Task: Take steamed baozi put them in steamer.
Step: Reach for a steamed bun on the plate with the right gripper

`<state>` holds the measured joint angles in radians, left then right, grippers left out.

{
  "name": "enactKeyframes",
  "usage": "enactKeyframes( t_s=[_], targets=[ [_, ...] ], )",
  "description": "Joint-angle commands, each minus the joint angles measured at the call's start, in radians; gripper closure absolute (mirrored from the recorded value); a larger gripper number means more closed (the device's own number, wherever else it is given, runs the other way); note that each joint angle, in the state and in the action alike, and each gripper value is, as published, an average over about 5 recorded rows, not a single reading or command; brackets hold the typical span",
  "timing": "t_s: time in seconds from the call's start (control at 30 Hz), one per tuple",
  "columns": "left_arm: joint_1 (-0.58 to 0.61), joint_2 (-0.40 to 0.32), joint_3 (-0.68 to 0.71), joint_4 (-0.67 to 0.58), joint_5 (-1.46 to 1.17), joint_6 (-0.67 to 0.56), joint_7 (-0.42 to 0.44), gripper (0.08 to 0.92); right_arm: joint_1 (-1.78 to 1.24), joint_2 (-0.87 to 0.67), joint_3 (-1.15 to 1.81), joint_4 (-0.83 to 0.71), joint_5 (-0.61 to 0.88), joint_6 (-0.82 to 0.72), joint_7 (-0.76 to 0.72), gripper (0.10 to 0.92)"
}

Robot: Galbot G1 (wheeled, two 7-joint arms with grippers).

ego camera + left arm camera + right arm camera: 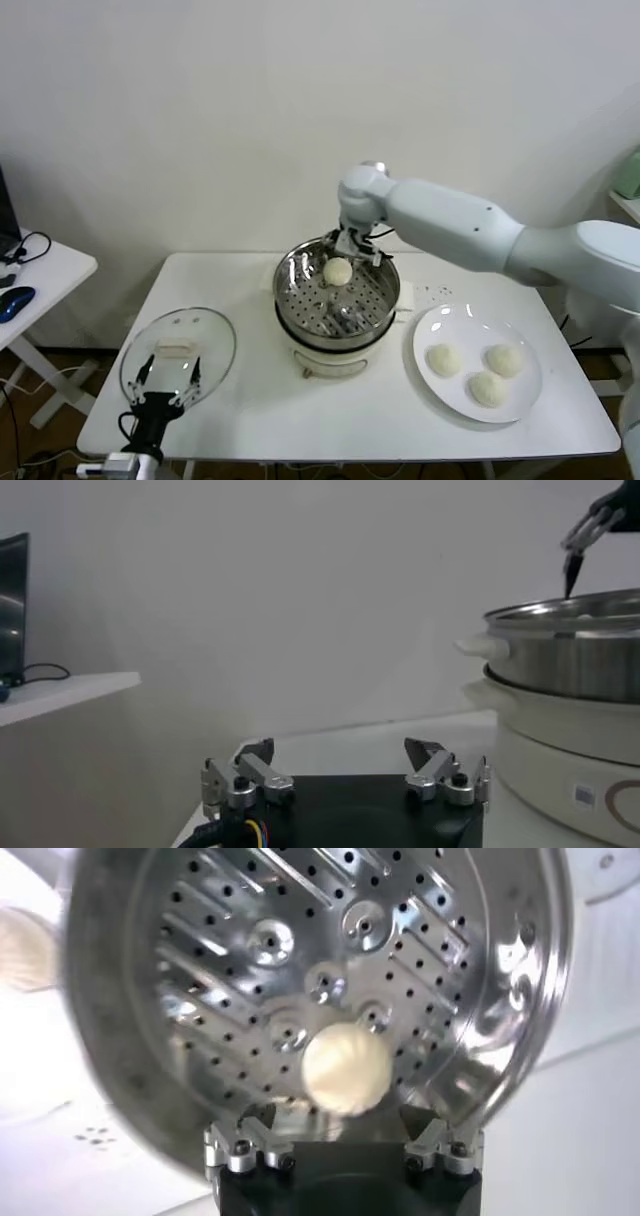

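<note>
The steamer [385, 300] stands mid-table, a shiny steel pot on a white base. One cream-white baozi [338, 271] lies inside on the perforated tray [400, 958], toward the back. My right gripper [355, 245] hangs just above it, open, its fingers apart from the baozi [346, 1070] with nothing between them. Three more baozi [444, 359] [505, 360] [488, 389] rest on the white plate [430, 330] to the right. My left gripper [168, 385] is parked low at the table's front left, open and empty.
A flat glass lid [215, 340] lies on the table left of the steamer, under the left gripper. A side table with a cable and a blue mouse [15, 300] stands at far left. The wall is close behind.
</note>
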<state>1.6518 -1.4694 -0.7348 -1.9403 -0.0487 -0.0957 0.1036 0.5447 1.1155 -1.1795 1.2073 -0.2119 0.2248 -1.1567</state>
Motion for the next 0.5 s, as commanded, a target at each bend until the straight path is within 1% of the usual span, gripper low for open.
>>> enactKeyframes(
  t_s=[0.03, 0.13, 0.2, 0.27, 0.37, 0.5],
  targets=[
    [0.002, 0.006, 0.006, -0.018, -0.001, -0.006, 0.009, 0.177, 0.232, -0.283, -0.162, 0.119, 0.572, -0.244, -0.043, 0.203],
    [0.002, 0.008, 0.013, -0.026, -0.002, -0.016, 0.006, 0.177, 0.246, -0.382, -0.233, 0.133, 0.666, -0.289, -0.04, 0.203],
    [0.003, 0.01, 0.015, -0.031, -0.003, -0.017, 0.005, 0.177, 0.23, -0.448, -0.269, 0.145, 0.685, -0.309, -0.034, 0.203],
    [0.003, 0.012, 0.015, -0.034, -0.003, -0.017, 0.005, 0.177, 0.181, -0.501, -0.265, 0.158, 0.672, -0.325, -0.023, 0.203],
    [0.003, 0.015, 0.015, -0.034, -0.002, -0.022, -0.003, 0.177, 0.064, -0.565, -0.208, 0.179, 0.612, -0.339, -0.004, 0.203],
    [-0.002, 0.015, 0.019, -0.034, -0.01, -0.048, -0.043, 0.177, -0.072, -0.611, -0.136, 0.212, 0.511, -0.34, 0.026, 0.203]
  ],
)
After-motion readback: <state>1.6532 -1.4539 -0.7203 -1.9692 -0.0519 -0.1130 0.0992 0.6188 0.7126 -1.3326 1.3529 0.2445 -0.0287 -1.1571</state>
